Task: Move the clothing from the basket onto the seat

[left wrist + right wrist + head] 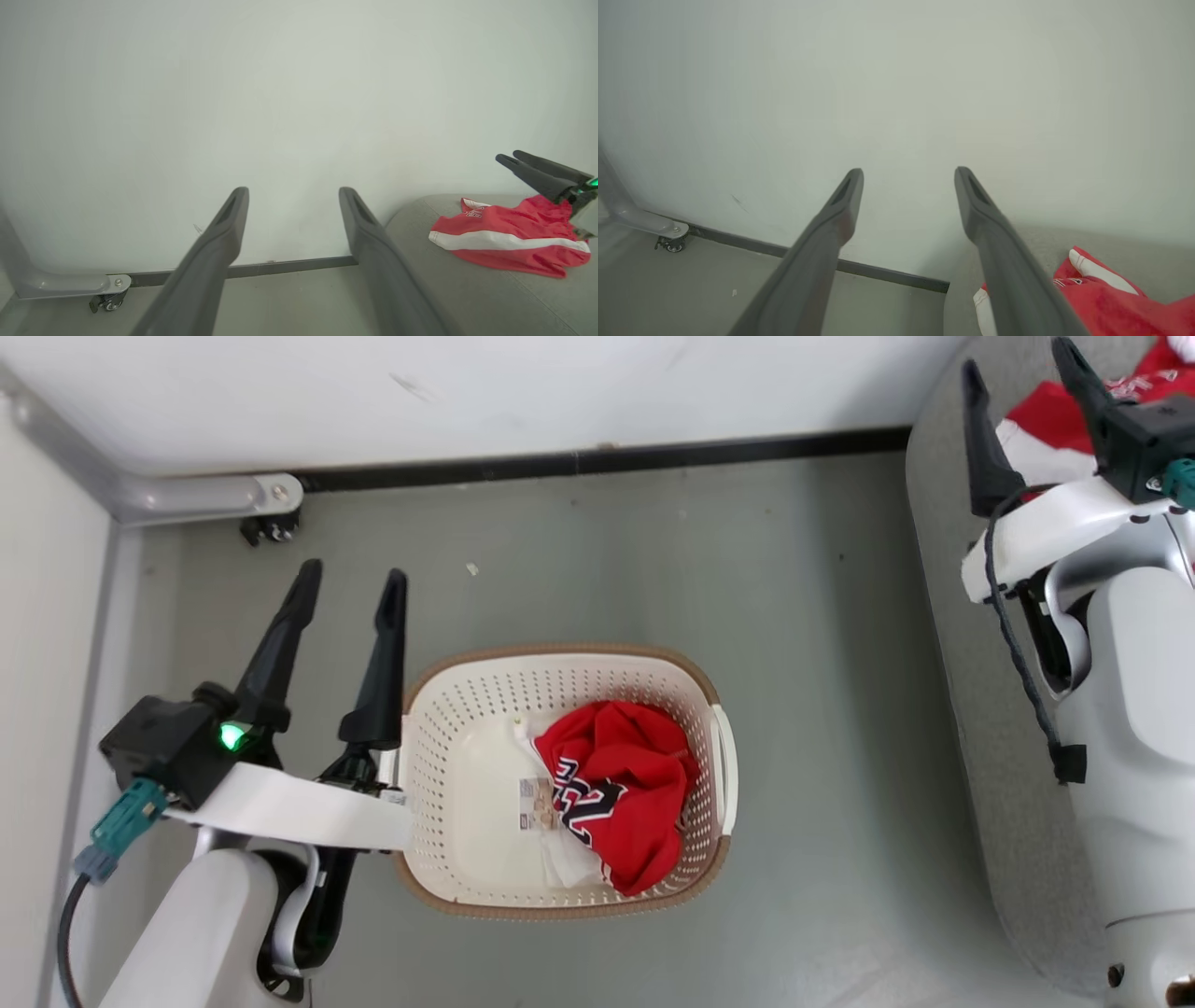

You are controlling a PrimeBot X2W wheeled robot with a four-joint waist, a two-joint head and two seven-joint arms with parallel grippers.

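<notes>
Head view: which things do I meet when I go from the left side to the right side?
Left tool → basket, with the lettered garment inside → sofa, with the right tool and the striped garment over it.

Beside the left claw (355, 569), the cream, brown-rimmed basket (560, 651) is holding red lettered clothing (625, 784); by the right claw (1018, 359), red white-striped clothing (504, 238) is lying on the grey seat (467, 289).
</notes>
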